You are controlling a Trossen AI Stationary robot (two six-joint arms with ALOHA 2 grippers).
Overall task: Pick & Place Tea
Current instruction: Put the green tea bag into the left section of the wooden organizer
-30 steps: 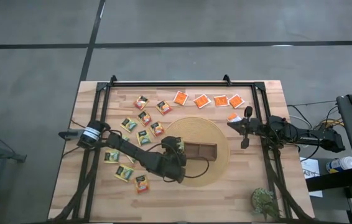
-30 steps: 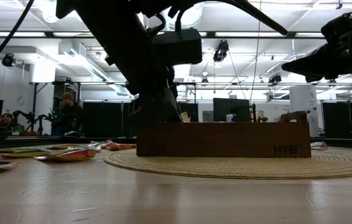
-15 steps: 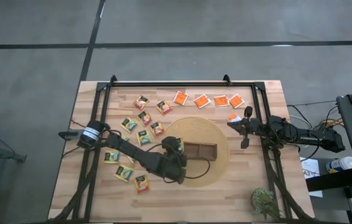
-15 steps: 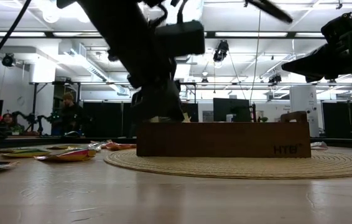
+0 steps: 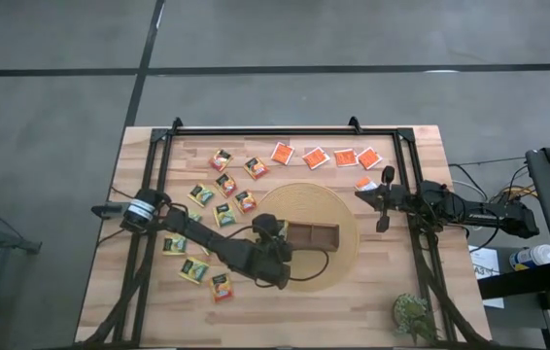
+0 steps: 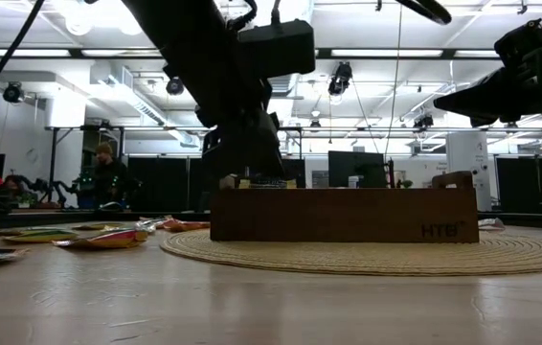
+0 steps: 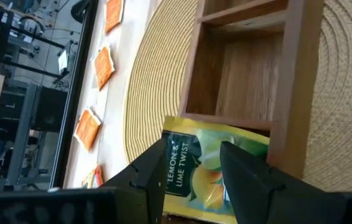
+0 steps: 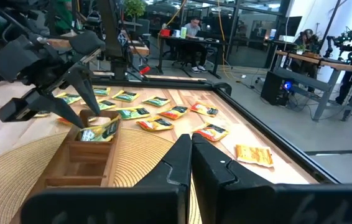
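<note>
"LEMON & LIME TWIST" sachet (image 7: 210,168)

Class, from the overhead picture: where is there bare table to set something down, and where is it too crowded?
Free: the table's front strip between woven mat and plant; the tray's two compartments beyond the left gripper. Crowded: sachets left of the mat, orange sachets along the back edge.

Grey floor (image 5: 51,107), ceiling strip lights (image 6: 501,53), desks (image 8: 191,43), seated people (image 8: 193,28)
</note>
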